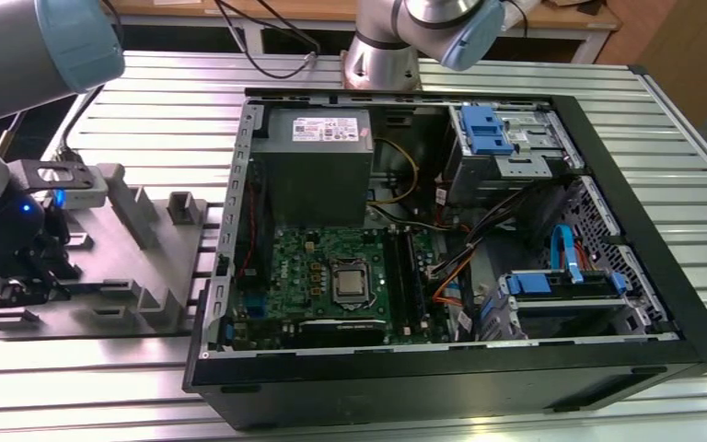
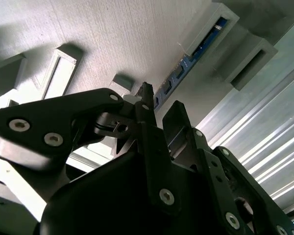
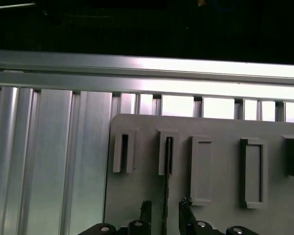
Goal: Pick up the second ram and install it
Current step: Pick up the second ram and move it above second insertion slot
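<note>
first wrist view: second ram (image 3: 165,191) on edge in grey holder (image 3: 132,196) slot, jaws parted either side

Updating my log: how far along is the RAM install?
Done: the gripper sits at the grey slotted holder. In hand: nothing gripped; its open jaws straddle the thin dark blue memory stick in its slot. Left: the stick is neither lifted nor seated in the open black computer case.

Matt grey plastic fixture (image 3: 225,127) — finely ridged — is being borne by a ribbed, bright metal table (image 3: 54,161).
</note>
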Controlling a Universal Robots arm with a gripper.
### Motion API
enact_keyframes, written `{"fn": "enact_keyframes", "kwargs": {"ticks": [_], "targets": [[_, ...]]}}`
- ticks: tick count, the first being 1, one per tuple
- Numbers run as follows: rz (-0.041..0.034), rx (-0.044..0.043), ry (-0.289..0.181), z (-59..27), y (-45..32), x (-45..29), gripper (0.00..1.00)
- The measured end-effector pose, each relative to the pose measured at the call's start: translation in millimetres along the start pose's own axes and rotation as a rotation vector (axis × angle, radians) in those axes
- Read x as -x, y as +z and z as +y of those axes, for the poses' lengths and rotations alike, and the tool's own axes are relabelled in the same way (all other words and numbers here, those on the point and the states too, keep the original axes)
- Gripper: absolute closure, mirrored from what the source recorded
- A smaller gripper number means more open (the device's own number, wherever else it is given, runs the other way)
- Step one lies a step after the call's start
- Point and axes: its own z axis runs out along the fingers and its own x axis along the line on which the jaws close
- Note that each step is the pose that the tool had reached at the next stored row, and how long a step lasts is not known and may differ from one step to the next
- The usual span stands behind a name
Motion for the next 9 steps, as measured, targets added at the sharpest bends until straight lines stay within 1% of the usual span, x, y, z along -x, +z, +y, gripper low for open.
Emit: {"fn": "enact_keyframes", "kwargs": {"ticks": [4, 6, 7, 9], "targets": [[-0.0001, 0.0, 0.0, 0.0, 0.0, 0.2, 0.64], [0.0, 0.0001, 0.0, 0.0, -0.1, 0.3, 0.66], [0.0, 0.0001, 0.0, 0.0, 0.0, 0.3, 0.73], [0.0, 0.0, 0.0, 0.0, 0.0, 0.4, 0.73]]}}
